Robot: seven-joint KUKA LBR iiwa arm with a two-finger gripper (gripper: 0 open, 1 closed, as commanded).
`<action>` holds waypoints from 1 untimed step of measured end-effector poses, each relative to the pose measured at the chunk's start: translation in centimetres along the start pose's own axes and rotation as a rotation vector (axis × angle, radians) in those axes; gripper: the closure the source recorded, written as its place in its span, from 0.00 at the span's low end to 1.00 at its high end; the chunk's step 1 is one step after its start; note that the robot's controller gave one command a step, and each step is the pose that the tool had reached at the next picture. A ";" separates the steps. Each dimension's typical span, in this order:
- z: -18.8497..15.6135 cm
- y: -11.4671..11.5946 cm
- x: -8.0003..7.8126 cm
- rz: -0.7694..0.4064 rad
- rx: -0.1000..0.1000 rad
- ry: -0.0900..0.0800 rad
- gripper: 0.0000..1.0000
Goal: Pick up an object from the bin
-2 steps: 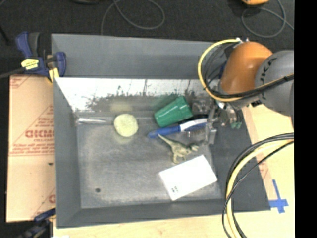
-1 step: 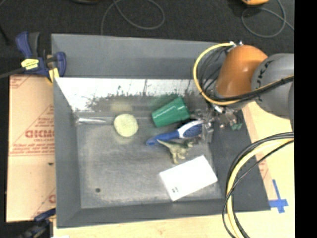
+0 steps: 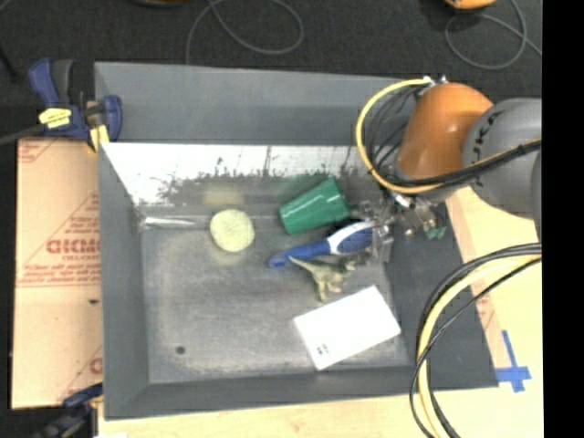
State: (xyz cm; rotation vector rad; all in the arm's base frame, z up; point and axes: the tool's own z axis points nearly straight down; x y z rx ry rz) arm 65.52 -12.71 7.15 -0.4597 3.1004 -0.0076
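A blue-and-white brush-like tool (image 3: 321,248) lies just below the tipped green cup (image 3: 313,205), with the gripper (image 3: 383,231) low at its white end. Whether it is clamped cannot be told. Nothing looks lifted; the pick remains.

A black floor (image 3: 310,26) lies beyond, thin cables (image 3: 299,26) looping across it; pale wood (image 3: 274,424) runs along the near edge.

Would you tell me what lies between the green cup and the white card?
In the camera view, a blue-and-white brush and a toy dinosaur lie between the cup and the card.
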 end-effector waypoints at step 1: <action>-0.1 0.0 0.0 0.001 0.000 0.000 1.00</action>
